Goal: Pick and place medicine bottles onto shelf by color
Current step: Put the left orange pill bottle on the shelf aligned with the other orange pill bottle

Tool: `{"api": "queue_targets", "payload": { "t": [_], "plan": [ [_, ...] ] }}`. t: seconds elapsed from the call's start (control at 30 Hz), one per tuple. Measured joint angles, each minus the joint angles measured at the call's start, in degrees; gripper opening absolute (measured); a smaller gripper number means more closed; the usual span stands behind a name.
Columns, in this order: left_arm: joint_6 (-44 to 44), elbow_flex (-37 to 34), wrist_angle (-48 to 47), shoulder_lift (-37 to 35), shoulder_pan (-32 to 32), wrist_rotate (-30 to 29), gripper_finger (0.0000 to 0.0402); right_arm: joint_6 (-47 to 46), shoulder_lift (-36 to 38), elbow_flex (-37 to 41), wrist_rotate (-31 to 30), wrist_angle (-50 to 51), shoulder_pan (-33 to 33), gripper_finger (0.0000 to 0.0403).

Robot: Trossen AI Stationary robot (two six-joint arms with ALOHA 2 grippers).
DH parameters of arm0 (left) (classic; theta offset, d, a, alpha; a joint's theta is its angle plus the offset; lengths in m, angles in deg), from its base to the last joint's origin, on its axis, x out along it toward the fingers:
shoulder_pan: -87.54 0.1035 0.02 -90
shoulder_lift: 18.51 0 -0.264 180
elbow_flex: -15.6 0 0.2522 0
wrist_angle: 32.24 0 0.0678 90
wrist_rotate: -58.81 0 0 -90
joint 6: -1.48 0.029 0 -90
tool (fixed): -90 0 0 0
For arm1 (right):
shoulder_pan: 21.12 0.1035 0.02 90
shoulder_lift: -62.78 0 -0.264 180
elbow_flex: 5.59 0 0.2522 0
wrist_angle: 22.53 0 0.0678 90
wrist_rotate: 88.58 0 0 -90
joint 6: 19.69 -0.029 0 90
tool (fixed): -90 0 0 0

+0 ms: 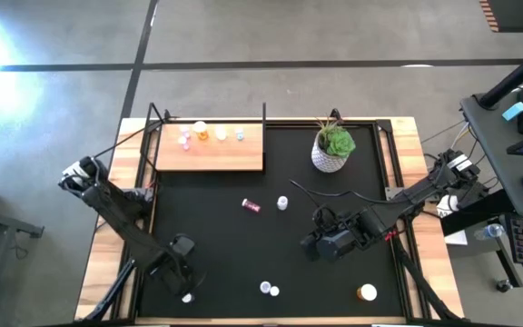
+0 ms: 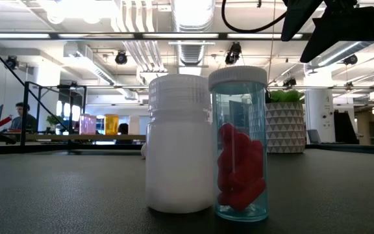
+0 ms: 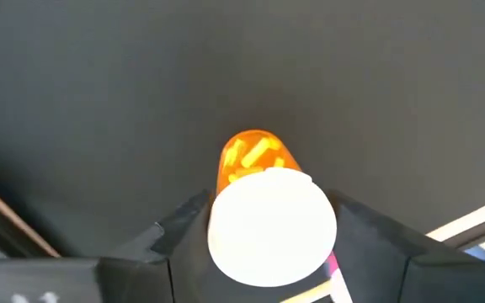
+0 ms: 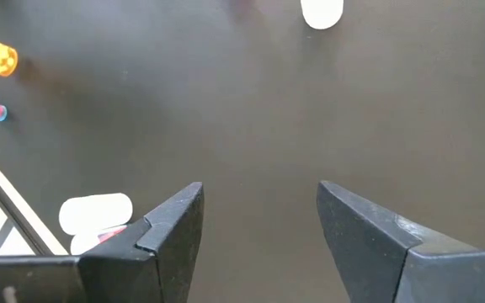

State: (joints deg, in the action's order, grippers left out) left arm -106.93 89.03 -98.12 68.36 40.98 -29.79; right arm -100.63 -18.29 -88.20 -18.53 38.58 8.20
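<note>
An orange medicine bottle (image 3: 255,156) with a white cap stands upright on the black mat (image 1: 225,245) near its front left corner. My left gripper (image 1: 185,289) is over it, pointing down, open around it. My right gripper (image 4: 259,227) hangs open above the mat's right half, with nothing between its fingers. The light wood shelf (image 1: 209,156) lies at the far left and carries several small bottles (image 1: 202,133) in a row. Loose bottles rest on the mat: a pink one (image 1: 251,206) on its side, a pale one (image 1: 282,203), and two at the front (image 1: 270,290). My left gripper has the orange bottle between its two fingers, which come from above and point down. The fingers (image 3: 183,231) stand open on two opposite sides of the bottle, below the top of the white cap (image 3: 272,223). The cap hides whether they are level with the cap or with the body. The bottle stands upright.
A green plant in a white pot (image 1: 333,148) stands at the far right of the mat. An orange bottle (image 1: 367,292) sits at the front right. In the low view a white bottle (image 2: 178,143) and a clear blue one with red pills (image 2: 239,146) stand side by side.
</note>
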Motion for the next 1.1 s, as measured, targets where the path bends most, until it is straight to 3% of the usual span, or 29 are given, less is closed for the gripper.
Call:
{"api": "queue_targets", "payload": {
  "t": [0.17,0.4,0.7,0.83,1.1],
  "plan": [
    [13.44,2.04,-5.36,-1.43,9.86,-0.06,0.0203,0.00,0.01,-0.01,-0.01,-0.13,-0.01,0.0221],
    [43.22,8.35,-13.61,-1.62,27.52,-2.09,0.0206,0.00,0.01,-0.01,-0.01,-0.15,0.01,0.0221],
    [78.43,9.52,-14.42,-1.95,50.93,-4.55,0.0207,0.00,-0.01,0.00,-0.01,-0.22,0.00,0.0221],
    [89.51,9.91,-14.25,-1.88,61.31,-4.28,0.0207,0.00,0.01,-0.01,0.00,-0.22,0.01,0.0221],
    [102.91,9.24,-12.36,-1.50,77.67,-4.10,0.0208,0.00,0.01,-0.01,-0.01,-0.28,0.01,0.0221]
  ]
}}
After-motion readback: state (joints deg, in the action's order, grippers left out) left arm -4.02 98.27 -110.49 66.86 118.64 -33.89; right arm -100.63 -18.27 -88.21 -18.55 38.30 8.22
